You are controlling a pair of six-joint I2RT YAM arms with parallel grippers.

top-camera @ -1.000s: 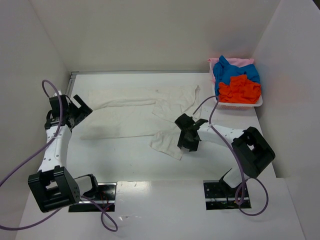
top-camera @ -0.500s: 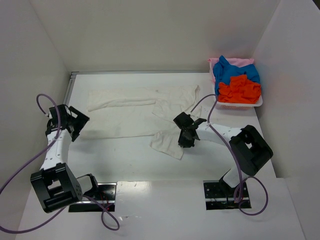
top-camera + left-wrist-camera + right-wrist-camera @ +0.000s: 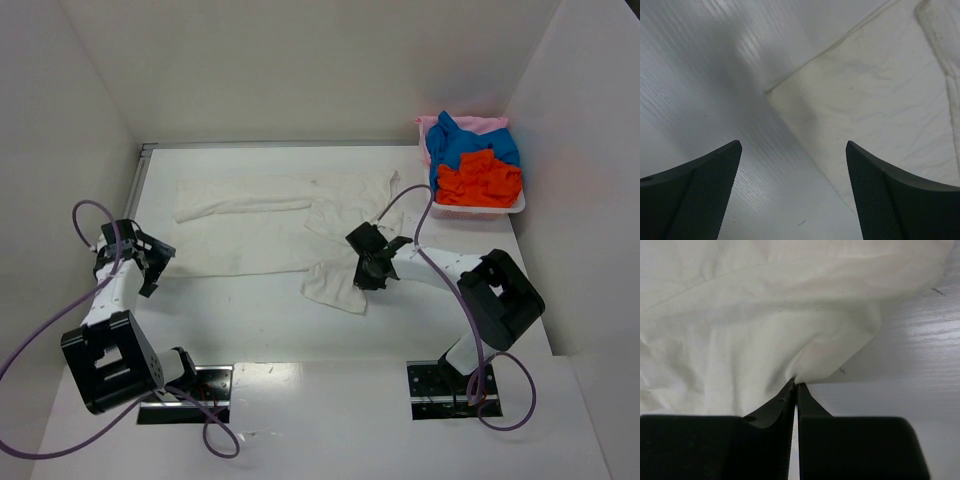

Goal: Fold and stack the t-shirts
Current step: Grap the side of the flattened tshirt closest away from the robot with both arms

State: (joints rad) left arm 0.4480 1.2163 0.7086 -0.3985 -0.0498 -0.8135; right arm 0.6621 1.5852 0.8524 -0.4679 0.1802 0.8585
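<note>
- Right gripper (image 3: 372,262) is pinched shut on a small pucker of the off-white t-shirt (image 3: 260,235), at the shirt's near right part. The wrist view shows the cloth drawn up into the closed tips.
- Left gripper (image 3: 140,262) stands wide and holds nothing. It hangs over the bare table (image 3: 250,320), just beside the shirt's near left corner.
- The off-white t-shirt lies spread across the middle of the table, smoother on the left and rumpled toward the right.
- The blue t-shirt (image 3: 465,145), orange-red t-shirt (image 3: 480,182) and pale pink t-shirt (image 3: 480,123) sit heaped in the white tray (image 3: 520,206) at the far right corner, well apart from both grippers.
- Risk: your bite looks thin, only a nip of cloth at the very tips. A quick lift or hard pull could let it slip out.
- Risk: you cannot tell how many layers are in the pinch. Catching one layer only would peel it off the other and skew the fold.
- Risk: the left side is unheld. Hauling with the right alone could drag the whole shirt over the table instead of folding it.
- Risk: if the left jaws close where they hang now, they may miss the corner and close on nothing.
</note>
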